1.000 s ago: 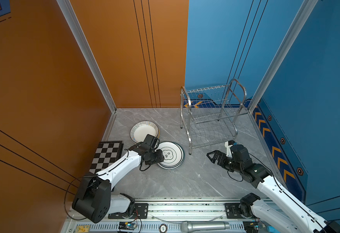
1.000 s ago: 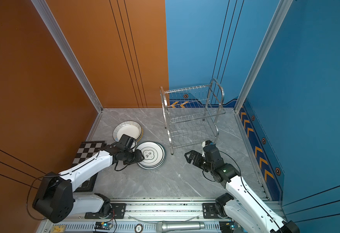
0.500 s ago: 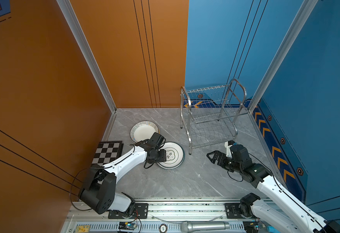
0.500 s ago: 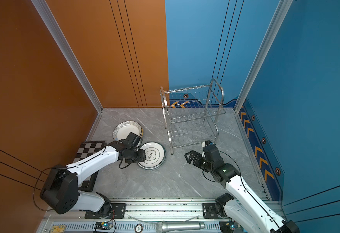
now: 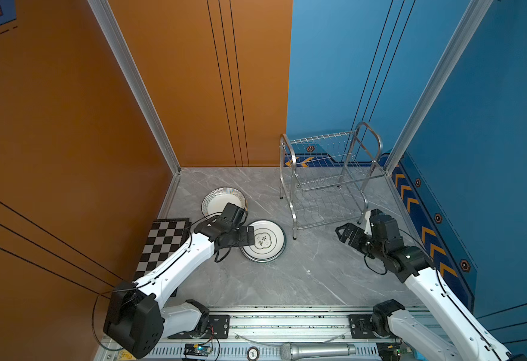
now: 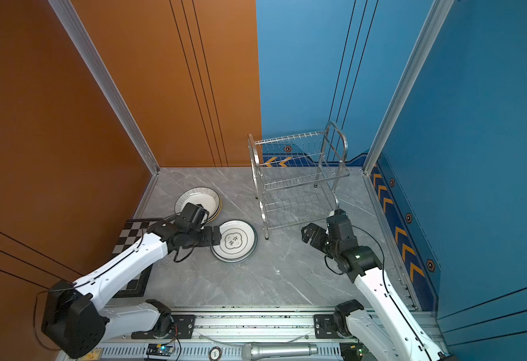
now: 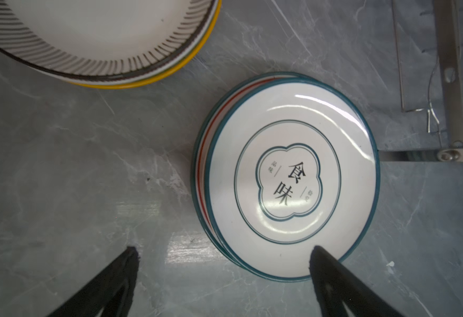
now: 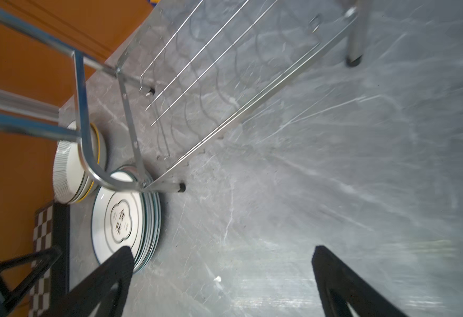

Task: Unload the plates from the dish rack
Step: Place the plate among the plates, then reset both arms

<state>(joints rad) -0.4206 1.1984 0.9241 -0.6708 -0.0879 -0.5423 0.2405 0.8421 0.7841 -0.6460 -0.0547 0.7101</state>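
The left pincer (image 7: 225, 255) stands wide apart and empty, so the character-marked plates (image 7: 288, 175) just ahead of it rest freely, stacked flat on the bench (image 7: 87, 164). The striped plates (image 7: 101, 35) are stacked farther ahead. The right pincer (image 5: 346, 233), also apart and empty, hovers beside the dish rack (image 5: 328, 187), which looks fully unloaded.

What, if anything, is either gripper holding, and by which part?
Nothing is held. The left gripper has its jaws wide apart, one over the rim of the teal-rimmed plate; the right gripper is open and empty.
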